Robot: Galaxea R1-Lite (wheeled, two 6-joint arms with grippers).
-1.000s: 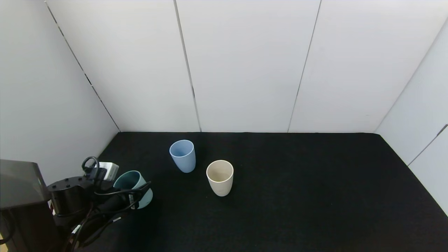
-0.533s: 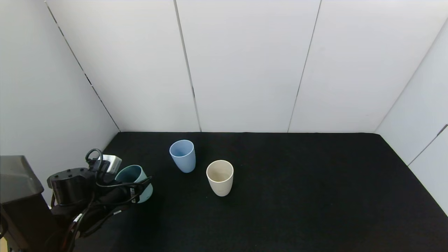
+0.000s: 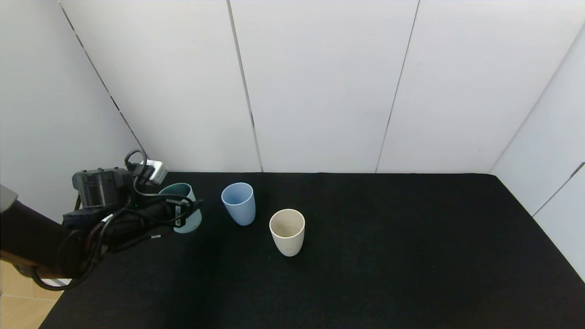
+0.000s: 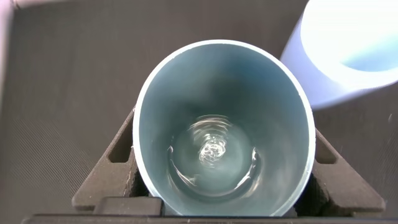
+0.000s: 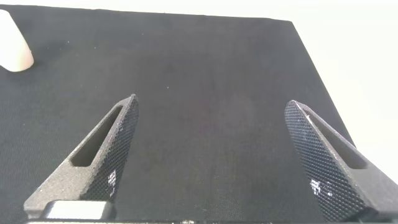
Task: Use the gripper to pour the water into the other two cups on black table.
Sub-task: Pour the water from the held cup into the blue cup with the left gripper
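My left gripper [image 3: 185,214] is shut on a teal-green cup [image 3: 188,223] and holds it upright above the black table [image 3: 388,237], left of the light blue cup [image 3: 238,203]. The left wrist view looks down into the teal-green cup [image 4: 224,93], with rippling water [image 4: 214,152] at its bottom and the light blue cup [image 4: 336,50] close beside it. The cream-beige cup [image 3: 287,231] stands to the right of and nearer than the blue one. My right gripper [image 5: 214,155] is open and empty over bare table, out of the head view; the cream-beige cup [image 5: 13,46] shows at the right wrist view's left edge.
White wall panels [image 3: 320,87] close the table at the back and both sides. The table's near left corner [image 3: 50,315] shows over a wooden floor. The table's right half [image 3: 434,256] holds nothing.
My left arm has lifted the teal-green cup off the table and carried it farther back, closer to the light blue cup. The two other cups have not moved.
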